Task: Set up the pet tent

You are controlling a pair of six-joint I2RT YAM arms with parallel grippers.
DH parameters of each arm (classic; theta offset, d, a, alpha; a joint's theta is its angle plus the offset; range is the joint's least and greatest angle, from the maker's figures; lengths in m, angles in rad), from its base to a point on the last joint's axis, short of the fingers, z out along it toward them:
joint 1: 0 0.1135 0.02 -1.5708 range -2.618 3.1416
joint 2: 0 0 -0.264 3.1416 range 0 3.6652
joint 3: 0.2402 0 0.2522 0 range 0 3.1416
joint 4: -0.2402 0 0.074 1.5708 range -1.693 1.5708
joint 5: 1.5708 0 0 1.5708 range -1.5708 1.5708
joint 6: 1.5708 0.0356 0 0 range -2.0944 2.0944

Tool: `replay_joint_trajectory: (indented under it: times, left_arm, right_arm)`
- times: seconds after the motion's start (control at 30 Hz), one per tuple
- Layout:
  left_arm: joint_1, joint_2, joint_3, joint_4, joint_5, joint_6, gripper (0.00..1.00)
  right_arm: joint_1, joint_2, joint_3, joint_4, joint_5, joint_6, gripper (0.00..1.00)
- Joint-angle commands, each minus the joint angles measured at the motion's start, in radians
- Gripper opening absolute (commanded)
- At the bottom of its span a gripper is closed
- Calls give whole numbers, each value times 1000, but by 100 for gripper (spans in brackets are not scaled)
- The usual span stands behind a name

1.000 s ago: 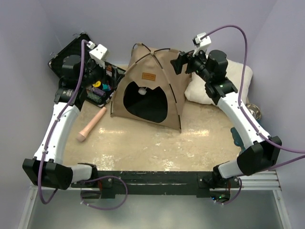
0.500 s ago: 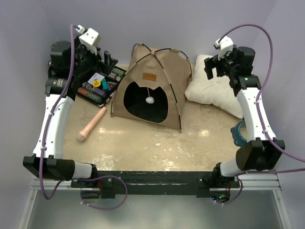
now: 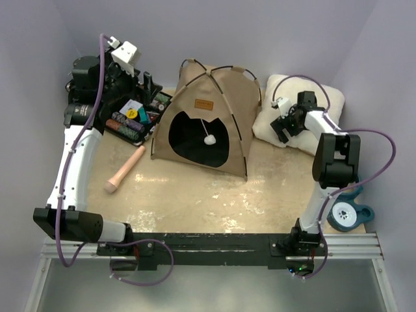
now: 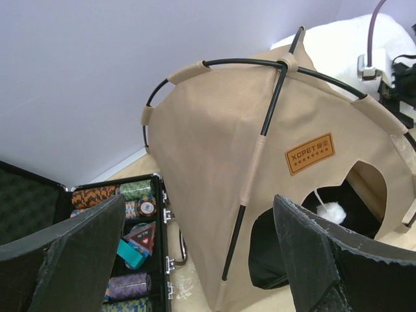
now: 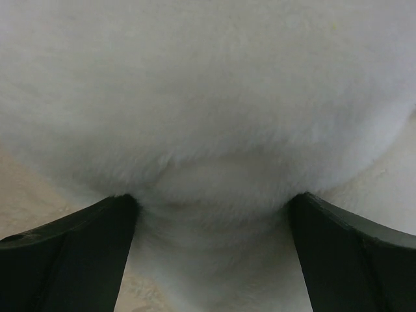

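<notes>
1. Since half a second ago, the right gripper (image 3: 284,127) has dropped from the air onto the near-left edge of the white fluffy cushion (image 3: 313,97). The left gripper (image 3: 147,82) has barely shifted. The small white pompom (image 3: 209,139) has swung a little in the doorway.
2. The large tan fabric pet tent (image 3: 208,97) stands upright at the back centre of the beige table (image 3: 214,195). Its two thin black crossing poles (image 4: 270,107) are arched taut, so it looks fully set up and needs no holding.
3. The left fingers are spread and empty, held high over the open black case of poker chips (image 3: 133,120), probably to keep clear.
4. The right fingers are apart, straddling the cushion's pile. The wrist view is all fur, so contact seems likely but is not certain.
5. Open table lies before the doorway. The cushion sits just beside the tent's right side and the case is close on its left. A pale pink stick (image 3: 125,170) lies front-left.
</notes>
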Motion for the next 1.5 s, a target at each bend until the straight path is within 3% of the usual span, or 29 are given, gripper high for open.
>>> replay_joint_trajectory:
  times: [0.0,0.03,0.07,0.1,0.17,0.57,0.8,1.0,1.1,1.23,1.47]
  left_arm:
    - [4,14,-13,9,18,5,100]
    - [4,16,-15,7,19,3,100]
    - [4,16,-18,6,22,0,100]
    - [4,16,-21,3,27,0,100]
    - [4,17,-25,4,30,-9,99]
    - [6,-18,-36,9,12,-43,97]
    - [4,-165,-313,-42,26,167,86]
    - [6,-166,-423,-13,-13,108,86]
    - [9,-126,-416,15,-56,25,87]
    - [9,-41,-429,71,19,-86,83]
    - [-3,123,-430,261,186,-293,70]
  right_arm:
    - [2,72,63,23,25,-64,92]
    - [2,78,71,33,20,-63,83]
    - [0,76,81,36,17,-61,66]
    - [0,69,95,37,11,-60,47]
    - [0,34,147,37,-3,-34,0]
    - [12,-468,390,141,-298,311,0]
    - [66,-709,391,250,-573,526,0]
    - [363,-789,367,353,-681,767,0]
    - [500,-792,336,320,-678,799,0]
    - [656,-828,133,232,-551,646,0]
    - [684,-891,-138,249,-290,477,0]
